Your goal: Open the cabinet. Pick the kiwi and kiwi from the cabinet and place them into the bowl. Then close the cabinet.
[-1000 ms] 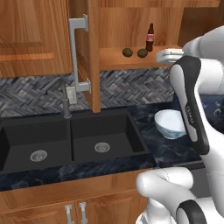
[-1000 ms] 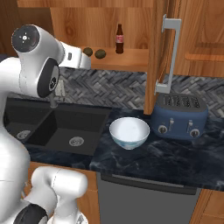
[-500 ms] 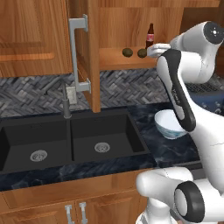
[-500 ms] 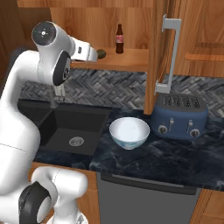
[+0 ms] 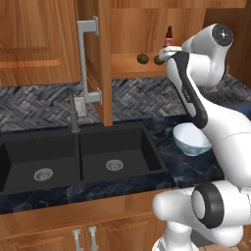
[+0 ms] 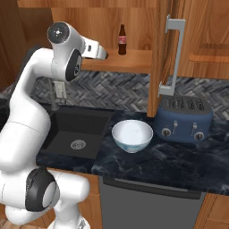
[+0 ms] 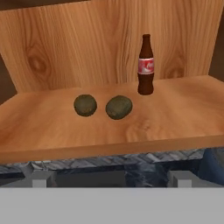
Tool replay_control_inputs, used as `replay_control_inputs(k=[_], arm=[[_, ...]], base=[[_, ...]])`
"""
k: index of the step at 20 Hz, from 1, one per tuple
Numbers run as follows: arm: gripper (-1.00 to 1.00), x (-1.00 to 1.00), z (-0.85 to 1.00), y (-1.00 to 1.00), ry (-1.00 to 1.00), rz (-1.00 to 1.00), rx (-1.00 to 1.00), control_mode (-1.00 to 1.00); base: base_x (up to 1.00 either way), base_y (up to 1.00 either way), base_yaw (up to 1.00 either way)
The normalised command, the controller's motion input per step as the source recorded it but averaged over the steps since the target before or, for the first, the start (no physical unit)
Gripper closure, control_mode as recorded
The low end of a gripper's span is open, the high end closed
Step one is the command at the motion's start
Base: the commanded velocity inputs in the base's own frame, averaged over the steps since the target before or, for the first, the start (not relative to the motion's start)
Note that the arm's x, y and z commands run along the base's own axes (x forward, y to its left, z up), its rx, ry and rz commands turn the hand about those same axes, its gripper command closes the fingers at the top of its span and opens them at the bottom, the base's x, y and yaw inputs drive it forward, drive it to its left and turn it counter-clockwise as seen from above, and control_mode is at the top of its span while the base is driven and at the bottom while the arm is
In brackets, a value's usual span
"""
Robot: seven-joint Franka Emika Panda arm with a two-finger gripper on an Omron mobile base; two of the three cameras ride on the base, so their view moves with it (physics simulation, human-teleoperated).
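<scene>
The cabinet stands open, its left door (image 5: 104, 63) swung out edge-on with a silver bar handle (image 5: 86, 59). Two dark olive kiwis (image 7: 85, 105) (image 7: 119, 107) lie side by side on its shelf (image 7: 175, 118). In the left base view one kiwi (image 5: 142, 59) is clear and the other (image 5: 158, 60) is partly behind my hand. My gripper (image 7: 109, 179) is open, level with the shelf's front edge and short of the fruit, holding nothing. It also appears from the sides (image 5: 165, 52) (image 6: 104, 54). The pale bowl (image 6: 132, 135) (image 5: 191, 140) sits on the counter below.
A small cola bottle (image 7: 145, 65) stands on the shelf behind and right of the kiwis. The right cabinet door with its handle (image 6: 175, 53) hangs open above a blue toaster (image 6: 185, 117). A black double sink (image 5: 78, 157) and faucet (image 5: 73, 115) lie to the left.
My arm has swung up and left from beside the bowl. It has carried the hand to the front of the cabinet shelf near the kiwis. Kiwis, bottle and bowl have stayed put.
</scene>
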Motion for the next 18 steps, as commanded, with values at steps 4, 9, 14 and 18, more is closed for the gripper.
replay_control_inputs(k=[4,9,14,18], arm=[[-1.00,0.23,-0.01,-0.06,0.00,-0.05,0.00,-1.00],[-1.00,0.01,0.00,0.00,0.00,-0.01,0.00,-1.00],[-1.00,0.05,0.00,0.00,0.00,0.00,0.01,-1.00],[-1.00,0.14,-0.01,0.00,0.00,0.00,0.00,-1.00]], base=[[0.00,0.00,0.00],[0.00,0.00,0.00],[0.00,0.00,0.00],[0.00,0.00,0.00]])
